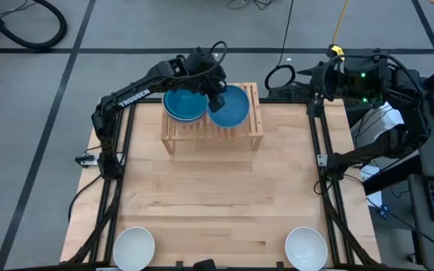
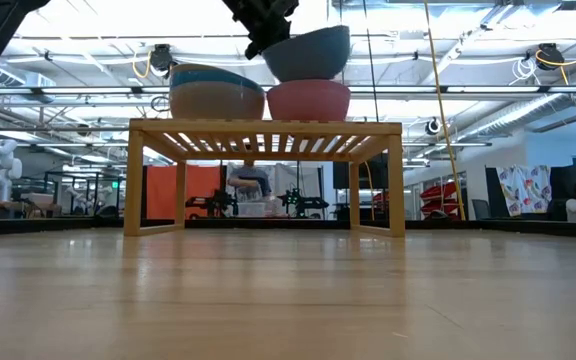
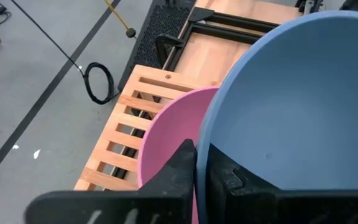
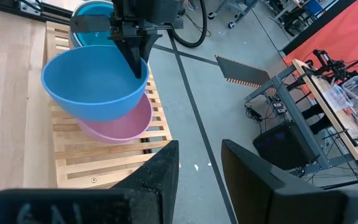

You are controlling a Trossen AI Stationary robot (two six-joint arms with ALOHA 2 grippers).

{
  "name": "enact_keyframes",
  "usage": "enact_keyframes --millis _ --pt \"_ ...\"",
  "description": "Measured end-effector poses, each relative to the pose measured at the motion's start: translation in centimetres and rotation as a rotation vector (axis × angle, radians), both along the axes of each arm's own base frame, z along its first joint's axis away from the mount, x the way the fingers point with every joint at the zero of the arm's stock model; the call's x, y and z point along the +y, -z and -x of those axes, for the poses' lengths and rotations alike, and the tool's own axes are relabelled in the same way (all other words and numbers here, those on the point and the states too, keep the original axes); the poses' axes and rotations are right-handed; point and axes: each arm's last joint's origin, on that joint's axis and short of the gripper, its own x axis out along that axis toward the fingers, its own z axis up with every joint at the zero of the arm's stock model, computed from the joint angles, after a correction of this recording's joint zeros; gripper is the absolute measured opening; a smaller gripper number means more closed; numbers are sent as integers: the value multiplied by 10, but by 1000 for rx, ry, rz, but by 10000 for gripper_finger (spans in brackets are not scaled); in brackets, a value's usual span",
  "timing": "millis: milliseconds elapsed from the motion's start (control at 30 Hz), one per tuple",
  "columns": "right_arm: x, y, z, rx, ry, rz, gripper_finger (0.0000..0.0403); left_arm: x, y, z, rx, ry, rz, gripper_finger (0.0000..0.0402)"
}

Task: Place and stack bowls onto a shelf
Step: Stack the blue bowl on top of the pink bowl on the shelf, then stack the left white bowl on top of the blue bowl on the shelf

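High view: the left gripper (image 1: 215, 96) reaches over the shelf (image 1: 212, 129), a light-wood slatted rack at the far middle of the worktop (image 1: 217, 203). Its fingers are pinched on the rim of a blue bowl (image 1: 230, 108) above the shelf's right half. On the shelf's left half sits a stack of bowls (image 1: 184, 104), teal on top. Two white bowls stand at the near edge of the worktop, one at the left (image 1: 134, 248) and one at the right (image 1: 306, 248). The right arm is folded back off the worktop's far right corner, well apart from the shelf.

Low view: the blue bowl (image 2: 310, 52) hangs tilted in the left gripper (image 2: 266, 30), just above a pink bowl (image 2: 308, 100) that rests on the shelf's (image 2: 264, 130) right half. The stack (image 2: 216, 95) on the left half shows a grey-beige bowl with a teal rim over it.

Left wrist view: the fingers (image 3: 179, 171) are nearly closed, clamping the wall of the blue bowl (image 3: 291, 106), one finger outside, one inside. The pink bowl (image 3: 169, 134) lies beneath it on the slats (image 3: 126, 134).

Right wrist view: the right gripper (image 4: 199, 168) holds nothing, its fingers only partly open. Farther off, the left gripper (image 4: 137, 46) grips the blue bowl (image 4: 95, 84) over the pink bowl (image 4: 120, 124).
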Motion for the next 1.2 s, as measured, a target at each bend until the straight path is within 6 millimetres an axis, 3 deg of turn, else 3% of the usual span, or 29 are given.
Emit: enact_keyframes --millis 300,567,700,900,1067,1200 --pt "0 0 0 0 0 0 116 0 0 0 5 -17 -8 83" --pt "0 0 0 8 -8 13 116 0 -2 0 -8 -19 -23 87" --pt "0 -1 -1 6 -18 29 116 -6 -16 9 -48 -28 -21 88" --pt "-3 10 -21 16 -74 -78 116 -33 -52 41 -126 -14 -20 88" --pt "-12 46 -55 142 -130 -90 116 -61 -83 78 -176 18 -39 88" --pt "-19 73 -79 167 -153 -63 116 -80 -96 107 -159 10 -58 88"
